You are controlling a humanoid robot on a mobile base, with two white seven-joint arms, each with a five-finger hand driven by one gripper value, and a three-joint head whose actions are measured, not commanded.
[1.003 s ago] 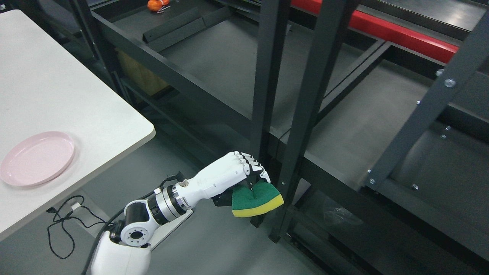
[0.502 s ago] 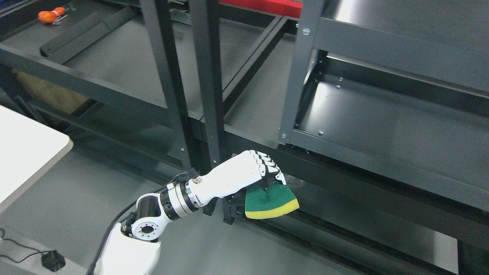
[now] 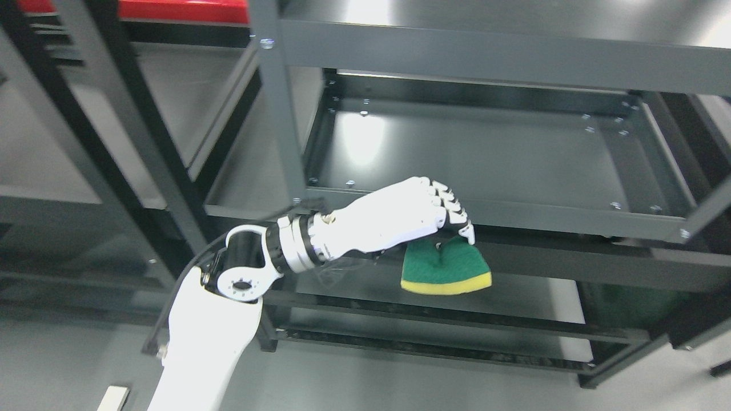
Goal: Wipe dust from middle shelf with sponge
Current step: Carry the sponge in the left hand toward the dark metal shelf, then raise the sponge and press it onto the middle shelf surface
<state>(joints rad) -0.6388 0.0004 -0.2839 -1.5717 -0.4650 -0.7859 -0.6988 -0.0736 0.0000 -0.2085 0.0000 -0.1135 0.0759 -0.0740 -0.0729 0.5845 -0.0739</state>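
My left hand [image 3: 448, 220] is shut on a sponge [image 3: 446, 269] with a green scouring face and a yellow edge. The sponge hangs pinched and folded below the fingers [image 3: 451, 205]. Hand and sponge are in front of the front rail of the middle shelf [image 3: 485, 154] of a dark grey metal rack, slightly below the shelf surface. The shelf is a bare, shiny tray with bolts along its rim. My white left arm [image 3: 211, 337] rises from the lower left. No right arm shows.
The rack's top shelf rail [image 3: 502, 54] runs across above, its left upright post [image 3: 280, 108] stands beside my wrist, and a lower shelf [image 3: 434, 308] lies beneath the sponge. A second dark rack [image 3: 114, 125] stands to the left, with a red beam [image 3: 183, 10] behind.
The whole view has swung right, bringing the small rack to the centre; the table and plate have left the picture. My left hand has risen with the sponge to the middle shelf's front rail.
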